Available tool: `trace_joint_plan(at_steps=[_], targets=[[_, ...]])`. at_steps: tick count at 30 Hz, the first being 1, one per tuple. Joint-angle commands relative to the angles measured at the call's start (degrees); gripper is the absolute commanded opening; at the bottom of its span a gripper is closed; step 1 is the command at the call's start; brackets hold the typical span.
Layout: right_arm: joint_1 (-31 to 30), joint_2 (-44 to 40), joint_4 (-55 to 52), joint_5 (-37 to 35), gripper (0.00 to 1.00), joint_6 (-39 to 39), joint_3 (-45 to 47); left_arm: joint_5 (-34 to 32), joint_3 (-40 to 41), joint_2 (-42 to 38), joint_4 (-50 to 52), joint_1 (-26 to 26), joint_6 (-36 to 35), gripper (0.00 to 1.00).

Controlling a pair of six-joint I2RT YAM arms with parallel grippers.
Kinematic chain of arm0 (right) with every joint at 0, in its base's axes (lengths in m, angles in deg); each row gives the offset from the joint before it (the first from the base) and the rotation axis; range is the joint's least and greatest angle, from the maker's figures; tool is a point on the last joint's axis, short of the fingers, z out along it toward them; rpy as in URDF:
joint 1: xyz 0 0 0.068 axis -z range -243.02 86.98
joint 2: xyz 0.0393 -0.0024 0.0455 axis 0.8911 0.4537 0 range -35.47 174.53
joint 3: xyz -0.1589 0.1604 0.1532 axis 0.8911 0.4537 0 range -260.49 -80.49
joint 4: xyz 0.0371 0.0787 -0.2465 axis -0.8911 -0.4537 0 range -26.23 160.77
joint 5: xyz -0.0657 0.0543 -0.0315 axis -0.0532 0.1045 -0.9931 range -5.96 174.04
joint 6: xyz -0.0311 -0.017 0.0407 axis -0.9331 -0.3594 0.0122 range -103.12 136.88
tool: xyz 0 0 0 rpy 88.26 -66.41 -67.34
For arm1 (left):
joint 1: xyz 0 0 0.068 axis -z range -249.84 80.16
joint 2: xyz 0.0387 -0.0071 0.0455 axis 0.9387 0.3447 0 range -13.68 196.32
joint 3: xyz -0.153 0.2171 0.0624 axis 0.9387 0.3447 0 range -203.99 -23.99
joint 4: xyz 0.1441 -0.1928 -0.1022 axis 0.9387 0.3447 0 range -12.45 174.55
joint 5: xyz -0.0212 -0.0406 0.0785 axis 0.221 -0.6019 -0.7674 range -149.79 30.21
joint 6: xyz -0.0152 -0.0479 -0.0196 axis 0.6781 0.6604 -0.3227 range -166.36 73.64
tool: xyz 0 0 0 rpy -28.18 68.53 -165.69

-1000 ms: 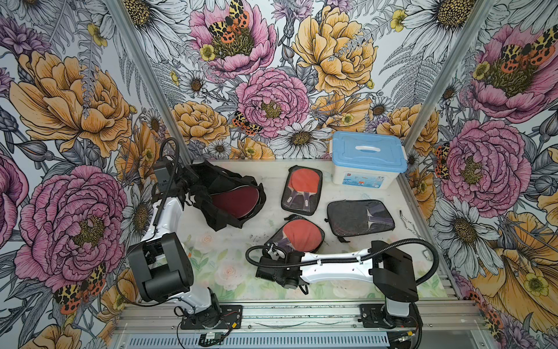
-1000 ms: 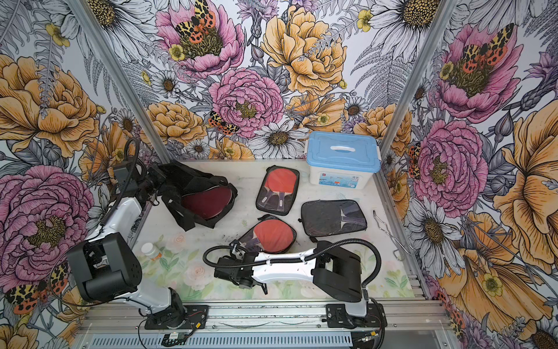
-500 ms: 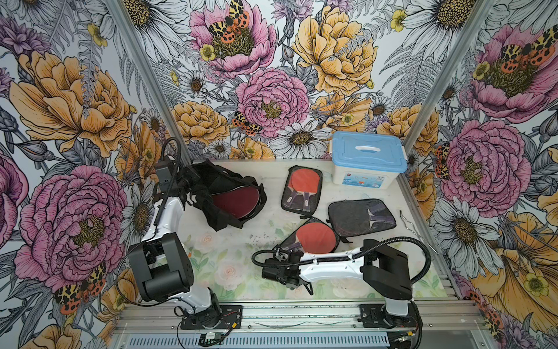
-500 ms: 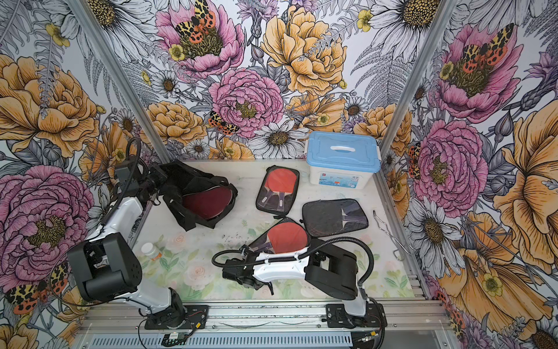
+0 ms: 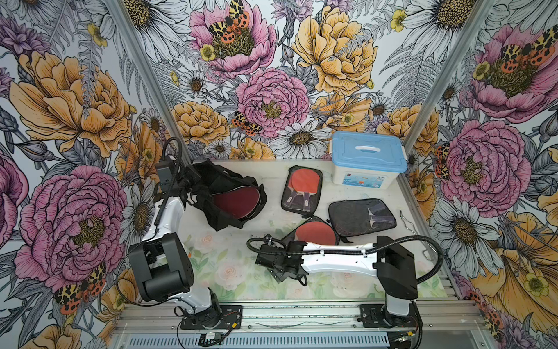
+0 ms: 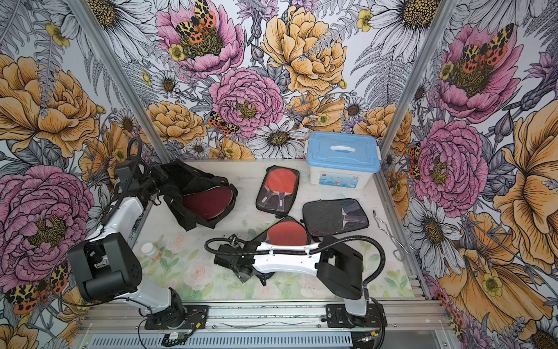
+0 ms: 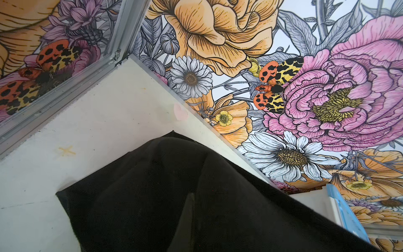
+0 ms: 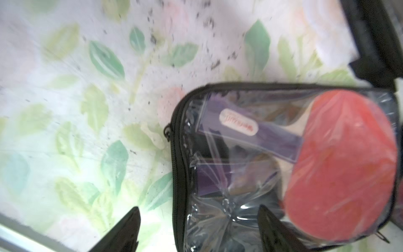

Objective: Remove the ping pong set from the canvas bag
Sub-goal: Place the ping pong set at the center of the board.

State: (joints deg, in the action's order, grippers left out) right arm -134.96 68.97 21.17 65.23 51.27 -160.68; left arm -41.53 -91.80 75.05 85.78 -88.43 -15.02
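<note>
The black canvas bag (image 5: 211, 184) (image 6: 181, 181) lies on its side at the back left, and a maroon paddle cover (image 5: 238, 202) (image 6: 208, 205) shows in its mouth. My left gripper (image 5: 188, 181) is shut on the bag's rear fabric, which fills the lower middle of the left wrist view (image 7: 174, 196). One clear-fronted case with a red paddle (image 5: 315, 232) (image 8: 283, 163) lies on the table. My right gripper (image 5: 290, 276) (image 8: 199, 227) stands open over its handle end, fingers apart and holding nothing. A second clear-fronted case (image 5: 302, 190) and a dark pouch (image 5: 360, 217) lie further back.
A white box with a light-blue lid (image 5: 367, 160) (image 6: 341, 160) stands at the back right corner. A bent metal wire (image 5: 407, 223) lies along the right edge. A small white bottle (image 6: 151, 250) sits by the left arm. Floral walls close three sides.
My right gripper carried the clear-fronted case rightward to beside the dark pouch, then opened and let it go. The left gripper and the bag have not moved.
</note>
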Motion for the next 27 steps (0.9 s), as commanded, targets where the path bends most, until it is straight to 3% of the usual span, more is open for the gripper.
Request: trace_joint_plan(at_steps=[1, 7, 12, 21, 27], targets=[[1.8, -7.5, 4.5, -1.3, 0.85, -2.1, -2.5, -2.0, -0.3, 0.0, 0.6, 0.6, -1.7, 0.0], [6.4, -14.0, 15.5, -0.4, 0.83, -3.2, -2.2, -2.0, -0.8, -0.8, 1.6, 2.7, -4.4, 0.0], [13.1, -14.0, 27.6, 8.4, 0.79, 0.5, -2.8, -3.4, -1.0, -3.4, 2.9, 6.6, -8.8, 0.0], [17.6, -8.7, 33.3, 19.2, 0.77, 3.6, -8.4, -7.2, -2.2, -10.3, 4.8, 16.1, -15.5, 0.0], [18.0, -7.2, 33.4, 24.3, 0.77, 1.2, -6.7, -7.6, -1.9, -12.6, 5.3, 17.8, -12.7, 0.0]])
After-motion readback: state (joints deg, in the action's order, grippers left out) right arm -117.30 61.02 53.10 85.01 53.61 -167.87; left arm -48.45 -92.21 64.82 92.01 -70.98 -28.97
